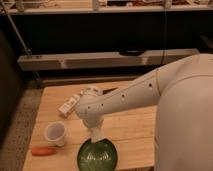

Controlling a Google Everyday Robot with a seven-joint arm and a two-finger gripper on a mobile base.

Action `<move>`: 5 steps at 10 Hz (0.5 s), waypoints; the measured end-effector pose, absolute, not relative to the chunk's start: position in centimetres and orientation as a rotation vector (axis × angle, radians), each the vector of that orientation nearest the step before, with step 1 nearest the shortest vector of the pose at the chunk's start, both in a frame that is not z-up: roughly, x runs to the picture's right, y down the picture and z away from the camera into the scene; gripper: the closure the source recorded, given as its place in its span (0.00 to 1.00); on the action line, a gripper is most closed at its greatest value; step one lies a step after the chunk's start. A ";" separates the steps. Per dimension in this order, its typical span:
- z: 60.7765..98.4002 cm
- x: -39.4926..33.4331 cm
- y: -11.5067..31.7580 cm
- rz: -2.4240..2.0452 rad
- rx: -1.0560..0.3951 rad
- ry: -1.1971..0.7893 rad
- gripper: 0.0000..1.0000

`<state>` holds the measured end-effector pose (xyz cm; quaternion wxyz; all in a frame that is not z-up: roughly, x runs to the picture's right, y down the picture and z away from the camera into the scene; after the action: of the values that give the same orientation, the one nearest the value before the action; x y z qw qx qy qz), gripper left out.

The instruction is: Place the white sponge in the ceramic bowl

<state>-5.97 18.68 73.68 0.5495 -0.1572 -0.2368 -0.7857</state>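
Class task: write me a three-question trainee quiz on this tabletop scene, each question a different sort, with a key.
1. True or false: the tool is just above the green bowl.
2. Fill in: in the camera view, the white cup stands to the ___ of the bowl.
3. Which lies nearest the front-left corner of the table? A white cup; B orange object; C white bottle.
Key: 1 true; 2 left; 3 B.

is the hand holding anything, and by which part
Cannot tell. The hand hangs over the back rim of the ceramic bowl; a pale shape at its tip may be the white sponge, but the hold is hidden.
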 end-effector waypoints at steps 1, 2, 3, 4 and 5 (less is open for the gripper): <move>73.1 -5.7 19.0 -1.859 -0.377 -0.560 0.72; 72.5 -5.4 19.8 -1.858 -0.381 -0.561 0.72; 71.9 -5.5 20.3 -1.857 -0.376 -0.562 0.72; 71.2 -5.1 21.0 -1.854 -0.376 -0.565 0.72; 71.0 -4.8 21.3 -1.855 -0.373 -0.565 0.72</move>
<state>-4.76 21.30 70.96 0.5510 -0.1576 -0.2388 -0.7839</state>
